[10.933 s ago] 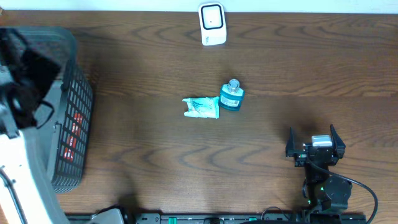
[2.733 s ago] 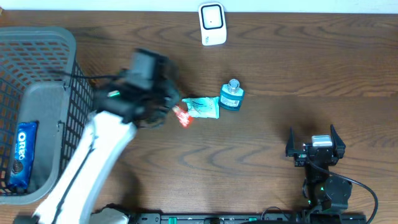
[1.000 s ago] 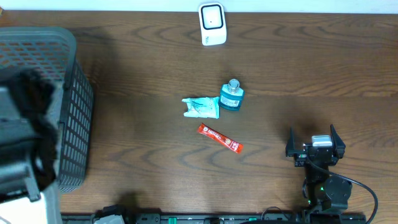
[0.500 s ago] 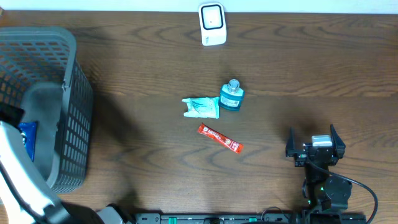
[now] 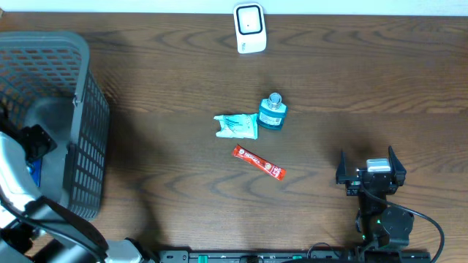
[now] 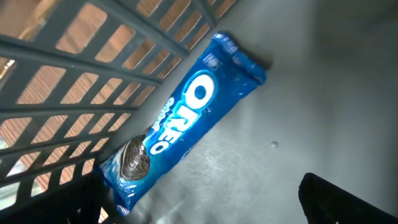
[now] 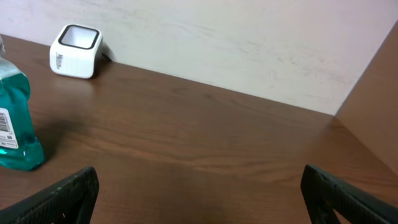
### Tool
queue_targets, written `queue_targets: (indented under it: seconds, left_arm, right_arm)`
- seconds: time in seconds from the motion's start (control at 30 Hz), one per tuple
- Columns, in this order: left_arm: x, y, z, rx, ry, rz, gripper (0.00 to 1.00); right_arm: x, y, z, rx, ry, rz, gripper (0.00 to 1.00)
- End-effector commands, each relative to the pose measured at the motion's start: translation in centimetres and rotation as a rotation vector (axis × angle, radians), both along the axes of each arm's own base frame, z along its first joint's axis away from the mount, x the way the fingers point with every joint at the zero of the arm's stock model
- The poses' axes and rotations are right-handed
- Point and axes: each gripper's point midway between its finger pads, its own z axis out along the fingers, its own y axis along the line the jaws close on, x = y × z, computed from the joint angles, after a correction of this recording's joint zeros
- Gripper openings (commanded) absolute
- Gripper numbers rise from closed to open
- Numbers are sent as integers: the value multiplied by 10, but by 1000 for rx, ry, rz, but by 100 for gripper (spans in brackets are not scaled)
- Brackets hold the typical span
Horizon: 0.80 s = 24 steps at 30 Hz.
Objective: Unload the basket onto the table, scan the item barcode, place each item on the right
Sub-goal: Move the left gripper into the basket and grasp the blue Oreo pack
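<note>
A blue Oreo pack lies flat on the grey floor of the basket, close to its mesh wall. My left gripper hangs open inside the basket just above the pack's cookie end and holds nothing. On the table lie a red stick packet, a crumpled teal packet and a teal bottle. The white scanner stands at the table's far edge. My right gripper rests open and empty at the front right, facing the scanner and the bottle.
The dark mesh basket fills the left end of the table, and its wall rises close beside my left fingers. The right arm's base and cables sit at the front edge. A pale wall runs behind the table.
The left arm has left the red stick packet on the table and swung back over the basket, dropping lower into it above the Oreo pack. The right arm has not moved.
</note>
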Motion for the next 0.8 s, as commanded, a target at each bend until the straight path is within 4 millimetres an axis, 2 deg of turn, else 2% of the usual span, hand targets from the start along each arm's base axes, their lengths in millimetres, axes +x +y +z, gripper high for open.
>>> queue_targets:
  seconds: [0.0, 0.3, 0.77]
  left_arm:
    - [-6, 3, -19, -75, 13, -15, 100]
    - [-16, 4, -43, -169, 23, 7, 100]
    - [-40, 12, -69, -179, 50, 39, 100]
  right_arm:
    - [0, 0, 0, 13, 0, -4, 99]
    - [0, 0, 0, 13, 0, -4, 99]
    - [0, 0, 0, 13, 0, -4, 99]
